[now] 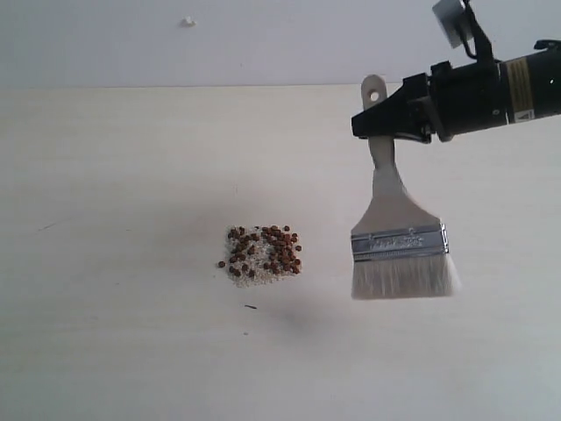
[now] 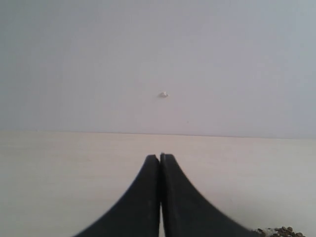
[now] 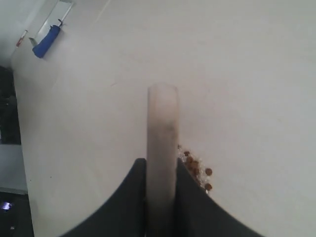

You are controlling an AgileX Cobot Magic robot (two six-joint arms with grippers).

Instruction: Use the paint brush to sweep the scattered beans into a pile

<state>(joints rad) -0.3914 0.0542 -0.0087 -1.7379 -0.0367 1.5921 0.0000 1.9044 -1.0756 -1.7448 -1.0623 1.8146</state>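
Note:
The beans point(image 1: 263, 254) lie gathered as a compact pile with whitish grains at the middle of the pale table point(image 1: 131, 333). To its right hangs the paint brush point(image 1: 399, 237), bristles down and lifted above the table, handle hole up. My right gripper point(image 1: 386, 123) is shut on the wooden handle point(image 3: 162, 148); part of the pile point(image 3: 196, 170) peeks out beside one finger in the right wrist view. My left gripper point(image 2: 160, 157) is shut with nothing in it; a corner of the pile point(image 2: 281, 231) shows at that view's edge. The left arm is out of the exterior view.
A small white speck point(image 1: 188, 21) sits on the grey wall behind the table. A blue-handled object point(image 3: 46, 41) lies on the table near its edge in the right wrist view. A thin dark sliver point(image 1: 252, 306) lies just in front of the pile.

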